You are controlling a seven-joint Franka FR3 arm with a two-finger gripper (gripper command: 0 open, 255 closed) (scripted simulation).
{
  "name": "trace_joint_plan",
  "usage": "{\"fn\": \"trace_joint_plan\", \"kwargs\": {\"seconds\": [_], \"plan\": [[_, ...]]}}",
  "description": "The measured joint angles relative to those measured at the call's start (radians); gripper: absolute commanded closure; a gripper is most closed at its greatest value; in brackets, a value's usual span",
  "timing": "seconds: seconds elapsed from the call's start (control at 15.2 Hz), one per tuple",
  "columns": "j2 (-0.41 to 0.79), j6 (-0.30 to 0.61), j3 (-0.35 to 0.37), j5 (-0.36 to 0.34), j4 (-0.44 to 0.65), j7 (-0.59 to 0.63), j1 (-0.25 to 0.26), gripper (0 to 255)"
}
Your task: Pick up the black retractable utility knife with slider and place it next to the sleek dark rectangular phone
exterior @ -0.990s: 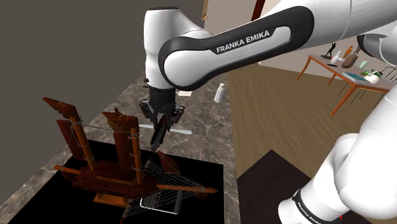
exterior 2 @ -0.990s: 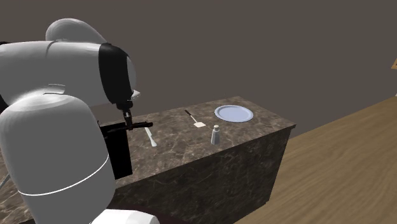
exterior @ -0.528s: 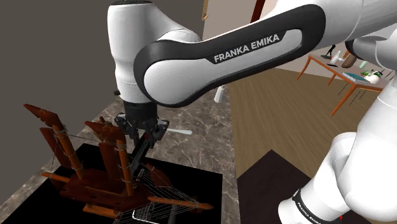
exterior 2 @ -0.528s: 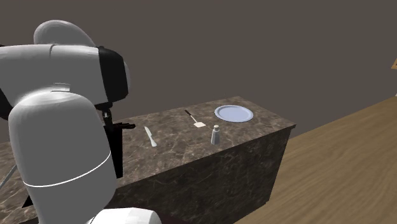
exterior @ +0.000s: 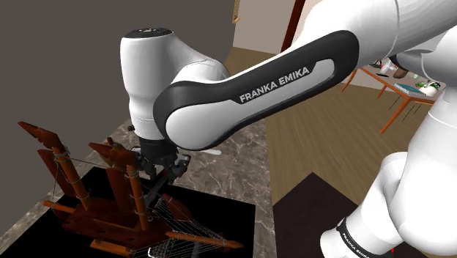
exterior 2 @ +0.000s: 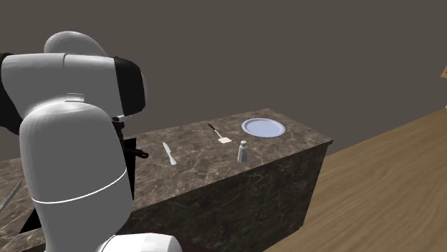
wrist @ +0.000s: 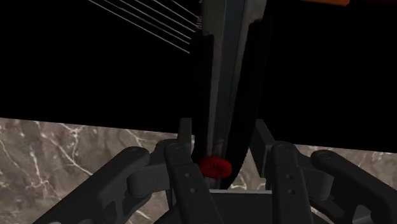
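While the gripper (exterior: 162,172) hangs just beside a wooden model ship (exterior: 102,216), the carry seems in hand and rigging (exterior: 179,214) could snag it; a plate (exterior 2: 263,127), spatula (exterior 2: 218,134) and shaker (exterior 2: 243,151) lie well beyond it on the counter (exterior 2: 215,168); its fingers (wrist: 262,139) clasp the knife (wrist: 222,95), which next needs lowering beside the phone (exterior: 172,251).

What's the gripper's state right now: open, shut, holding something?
Gripper: shut on the knife, clasped between its two fingers.
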Motion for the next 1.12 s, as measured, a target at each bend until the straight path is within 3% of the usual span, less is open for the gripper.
{"fn": "trace_joint_plan", "kwargs": {"seconds": [0.53,0.92,0.99,1.12], "plan": [[0.057,0.087,-0.007,-0.034,-0.031,0.024,0.009,255],[0.057,0.097,-0.007,-0.035,-0.039,0.025,0.007,255],[0.058,0.098,-0.008,-0.036,-0.040,0.027,0.008,0],[0.061,0.097,-0.008,-0.036,-0.047,0.028,0.008,0]]}}
